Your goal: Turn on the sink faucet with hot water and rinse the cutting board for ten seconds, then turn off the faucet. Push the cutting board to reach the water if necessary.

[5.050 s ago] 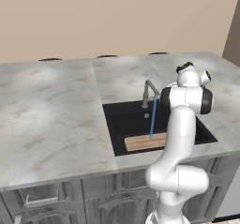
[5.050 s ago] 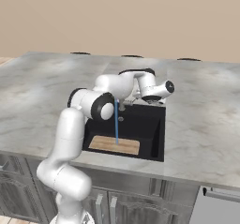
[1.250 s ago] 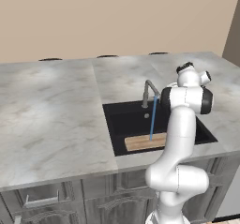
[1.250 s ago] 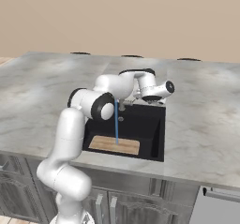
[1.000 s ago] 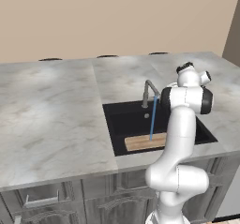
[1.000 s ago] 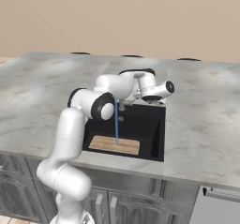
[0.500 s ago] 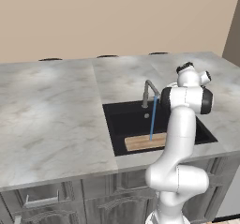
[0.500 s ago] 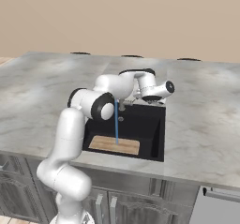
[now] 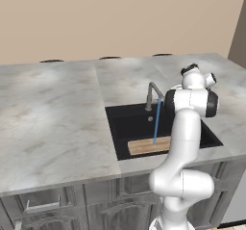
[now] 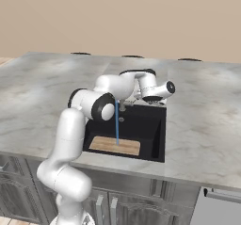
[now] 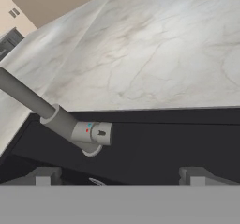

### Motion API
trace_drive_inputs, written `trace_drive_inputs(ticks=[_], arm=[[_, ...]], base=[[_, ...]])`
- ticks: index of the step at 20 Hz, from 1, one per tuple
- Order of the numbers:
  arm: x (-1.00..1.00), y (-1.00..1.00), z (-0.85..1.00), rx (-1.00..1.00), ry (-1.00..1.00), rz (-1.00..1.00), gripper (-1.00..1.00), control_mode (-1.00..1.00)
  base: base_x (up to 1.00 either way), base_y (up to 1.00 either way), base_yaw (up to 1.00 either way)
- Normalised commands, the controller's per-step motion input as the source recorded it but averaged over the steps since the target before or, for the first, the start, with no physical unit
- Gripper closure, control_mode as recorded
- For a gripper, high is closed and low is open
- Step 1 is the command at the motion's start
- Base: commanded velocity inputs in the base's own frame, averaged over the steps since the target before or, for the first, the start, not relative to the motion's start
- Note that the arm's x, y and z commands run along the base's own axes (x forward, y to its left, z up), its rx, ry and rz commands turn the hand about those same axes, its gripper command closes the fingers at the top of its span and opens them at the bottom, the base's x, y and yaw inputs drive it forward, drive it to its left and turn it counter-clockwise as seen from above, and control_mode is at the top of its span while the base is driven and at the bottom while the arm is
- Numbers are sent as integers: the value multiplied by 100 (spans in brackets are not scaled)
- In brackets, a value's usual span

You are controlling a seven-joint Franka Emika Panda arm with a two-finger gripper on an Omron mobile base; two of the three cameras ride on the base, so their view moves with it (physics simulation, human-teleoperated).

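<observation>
the fingers point(image 11: 46, 175) stand spread wide with nothing between them, gripper point(image 11: 119, 176) hovering near the faucet point(image 11: 70, 124) base ahead. beyond, water point(image 9: 156, 121) falls onto the cutting board point(image 9: 146, 145) in the sink point(image 9: 126, 117), well below the fingers.

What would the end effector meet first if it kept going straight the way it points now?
Most likely the faucet: its base sits ahead, just left of the line between the open end effector fingertips. Straight on, it might pass the faucet and reach the sink wall; depth is unclear.
</observation>
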Motion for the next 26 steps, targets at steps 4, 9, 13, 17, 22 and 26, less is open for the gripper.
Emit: trace_drive_inputs(ticks=[4, 9, 13, 17, 22, 26], arm=[[0, 0, 0, 0, 0, 0, -100, -100], [0, 0, 0, 0, 0, 0, -100, -100], [0, 0, 0, 0, 0, 0, -100, -100], [0, 0, 0, 0, 0, 0, -100, -100], [0, 0, 0, 0, 0, 0, -100, -100], [11, 0, 0, 0, -1, 0, -100, -100]], base=[[0, 0, 0], [0, 0, 0], [0, 0, 0], [0, 0, 0], [0, 0, 0], [0, 0, 0]])
